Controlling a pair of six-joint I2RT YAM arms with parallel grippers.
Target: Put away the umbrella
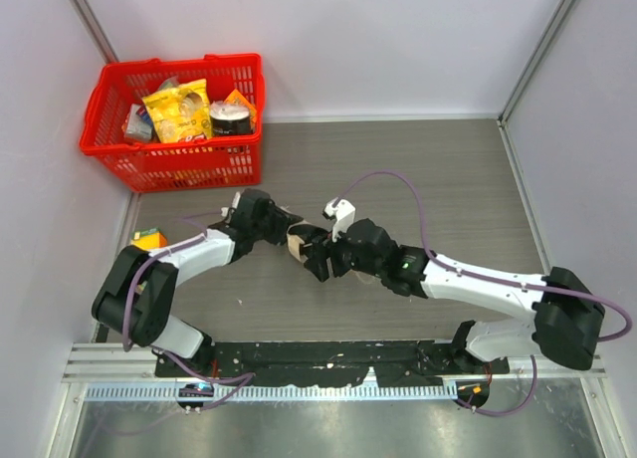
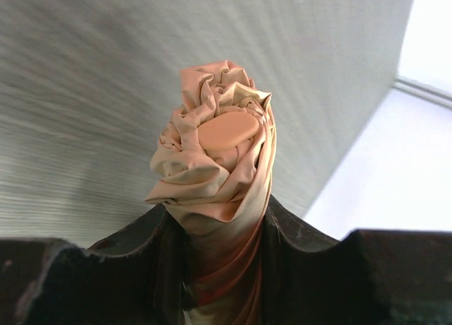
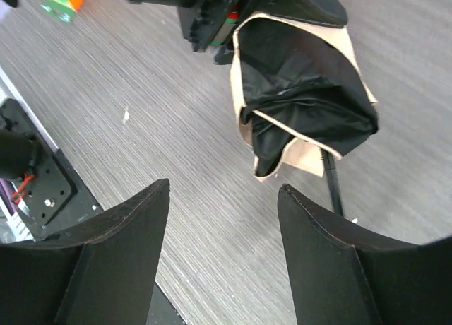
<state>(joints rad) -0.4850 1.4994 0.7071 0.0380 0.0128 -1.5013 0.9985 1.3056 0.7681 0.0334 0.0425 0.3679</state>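
Note:
The umbrella is folded, with pale beige fabric, and lies mid-table between my two grippers. My left gripper is shut on its bunched canopy end. In the left wrist view the twisted beige fabric with its flat round cap sticks up between the jaws of the left gripper. My right gripper is open and empty just right of it. In the right wrist view the right gripper sits short of the umbrella's loose skirt with its black lining. The thin black shaft runs out below it.
A red basket holding snack packets stands at the back left. A small orange box lies by the left wall and also shows in the right wrist view. Walls close in left, right and back. A black base rail runs along the near edge.

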